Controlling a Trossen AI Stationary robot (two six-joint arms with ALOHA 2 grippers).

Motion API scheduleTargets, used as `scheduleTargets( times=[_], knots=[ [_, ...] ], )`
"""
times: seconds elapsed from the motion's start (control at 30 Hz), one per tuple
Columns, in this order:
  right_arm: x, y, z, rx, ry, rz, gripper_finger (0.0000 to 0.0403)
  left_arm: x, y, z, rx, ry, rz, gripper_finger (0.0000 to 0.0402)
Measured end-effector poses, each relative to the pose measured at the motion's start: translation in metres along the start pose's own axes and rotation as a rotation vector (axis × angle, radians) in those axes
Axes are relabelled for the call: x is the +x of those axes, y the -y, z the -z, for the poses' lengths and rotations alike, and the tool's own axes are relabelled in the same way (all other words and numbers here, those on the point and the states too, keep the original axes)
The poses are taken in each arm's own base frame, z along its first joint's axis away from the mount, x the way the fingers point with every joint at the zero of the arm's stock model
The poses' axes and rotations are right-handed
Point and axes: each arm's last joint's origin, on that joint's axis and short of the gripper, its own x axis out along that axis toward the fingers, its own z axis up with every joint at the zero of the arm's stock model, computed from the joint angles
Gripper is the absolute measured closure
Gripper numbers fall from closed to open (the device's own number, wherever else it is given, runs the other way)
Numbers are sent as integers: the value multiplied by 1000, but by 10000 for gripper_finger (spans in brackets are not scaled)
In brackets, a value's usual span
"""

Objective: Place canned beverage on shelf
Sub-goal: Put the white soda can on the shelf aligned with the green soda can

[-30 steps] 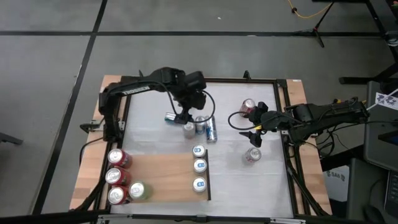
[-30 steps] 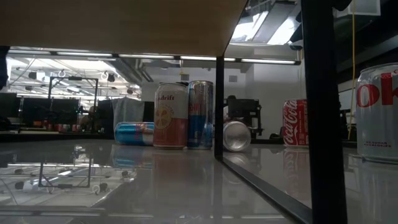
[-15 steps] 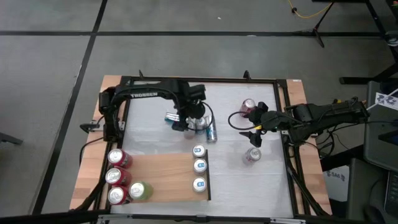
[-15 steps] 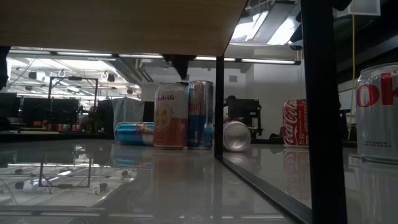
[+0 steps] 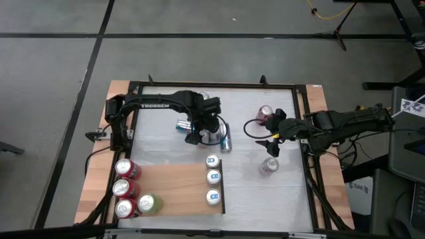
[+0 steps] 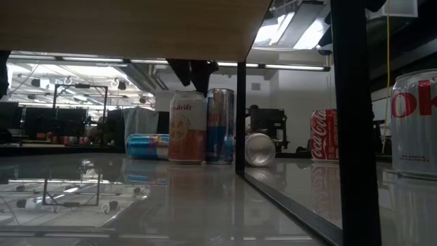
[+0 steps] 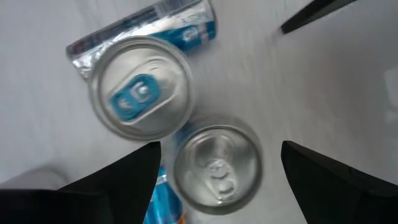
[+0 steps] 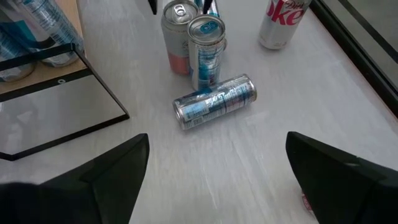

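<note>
A: L gripper (image 7: 214,180) status?
B: Jaws spread, above the peach can (image 7: 216,167), not touching. Blue-tab can (image 7: 138,87) at its 11.
A: Shelf (image 5: 176,189)?
B: At 6 of that cluster, cans on it. R gripper (image 8: 214,180) spread wide, empty, table's 3 side.

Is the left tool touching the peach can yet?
Apart. The left wrist view shows the left tool open, a finger on either side of the peach can with a gap on both; the low view shows it above the can.

Left gripper (image 5: 201,133) hiding upright cans beneath it in high view. Diet Coke can (image 6: 415,126) cropped at 3 o'clock edge in low view.
</note>
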Motion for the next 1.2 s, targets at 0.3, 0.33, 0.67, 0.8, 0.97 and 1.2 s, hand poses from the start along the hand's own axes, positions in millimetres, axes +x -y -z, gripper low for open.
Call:
scheduleTargets(
  times=[0.3,0.33,0.67,0.8,0.97,1.2],
  knots=[
    [0,0,0,0,0,0,35,21,6,9,-1,-62,8,79],
    [0,0,0,0,0,0,35,24,6,11,-3,-63,8,79],
    [0,0,0,0,0,0,35,29,6,12,-3,-61,-13,79],
    [0,0,0,0,0,0,35,29,8,12,2,-62,-12,79],
    [0,0,0,0,0,0,35,30,11,10,15,-72,-24,79],
    [0,0,0,0,0,0,35,31,15,9,-16,-94,-63,100]
  ],
)
